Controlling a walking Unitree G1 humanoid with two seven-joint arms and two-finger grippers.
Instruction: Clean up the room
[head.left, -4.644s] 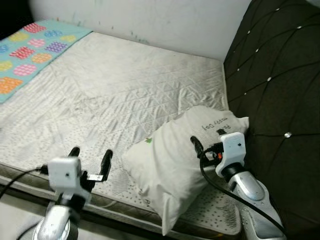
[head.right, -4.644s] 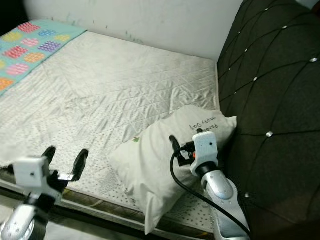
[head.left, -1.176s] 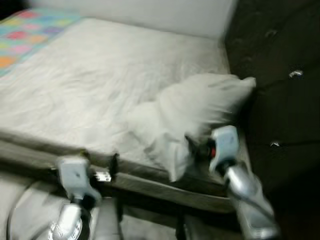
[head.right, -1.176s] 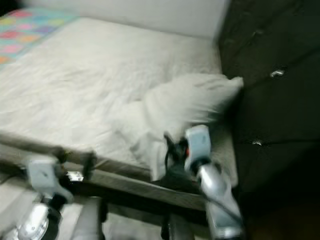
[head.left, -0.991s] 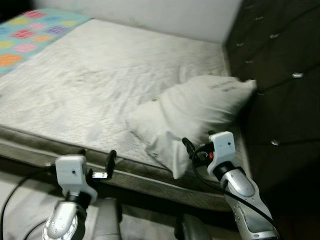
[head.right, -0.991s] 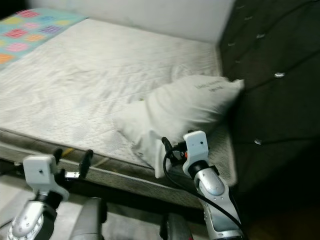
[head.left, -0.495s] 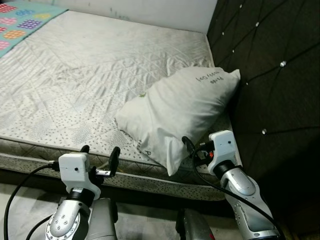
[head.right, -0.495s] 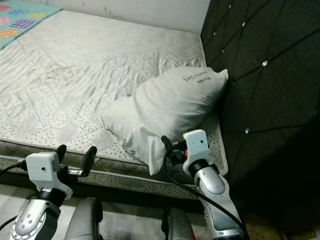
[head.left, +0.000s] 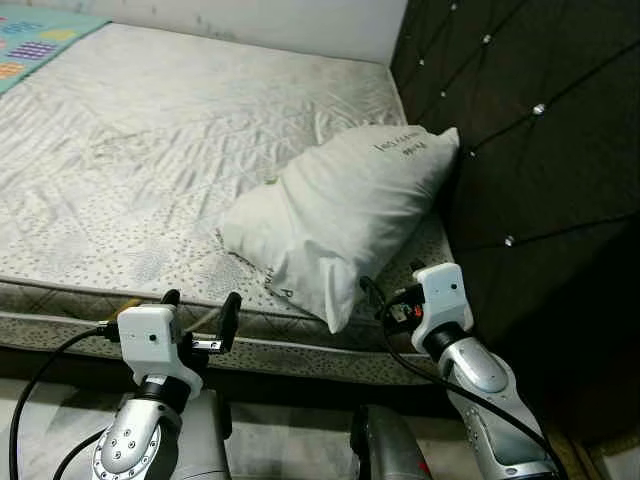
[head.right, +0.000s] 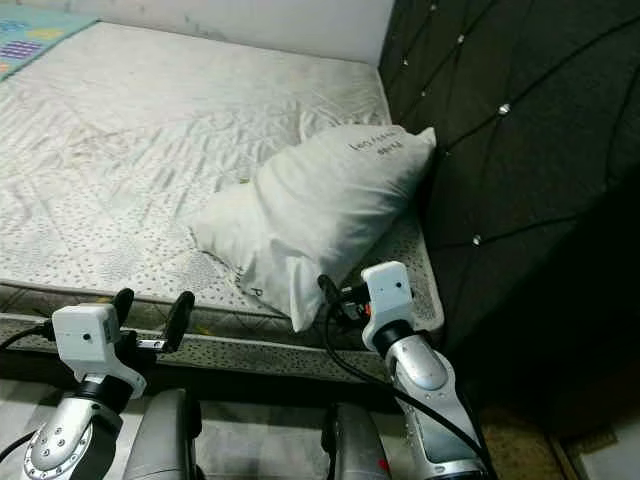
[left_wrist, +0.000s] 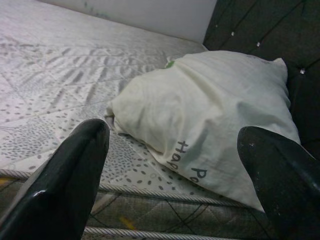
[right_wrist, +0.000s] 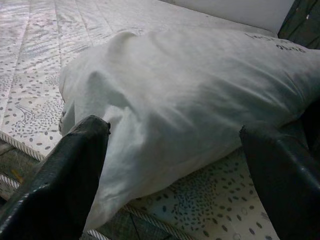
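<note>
Your pillow (head.left: 345, 205) lies askew on the mattress (head.left: 150, 150), at its near right corner, its far end against the dark headboard (head.left: 520, 130) and its near corner overhanging the edge. The right gripper (head.left: 385, 305) hovers just short of that corner, fingers apart, holding nothing. The left gripper (head.left: 200, 315) sits at the near edge, further left, fingers also apart and empty. In my judgement you are on the approach. Next, advance the right gripper, bracket the overhanging corner, and close.
</note>
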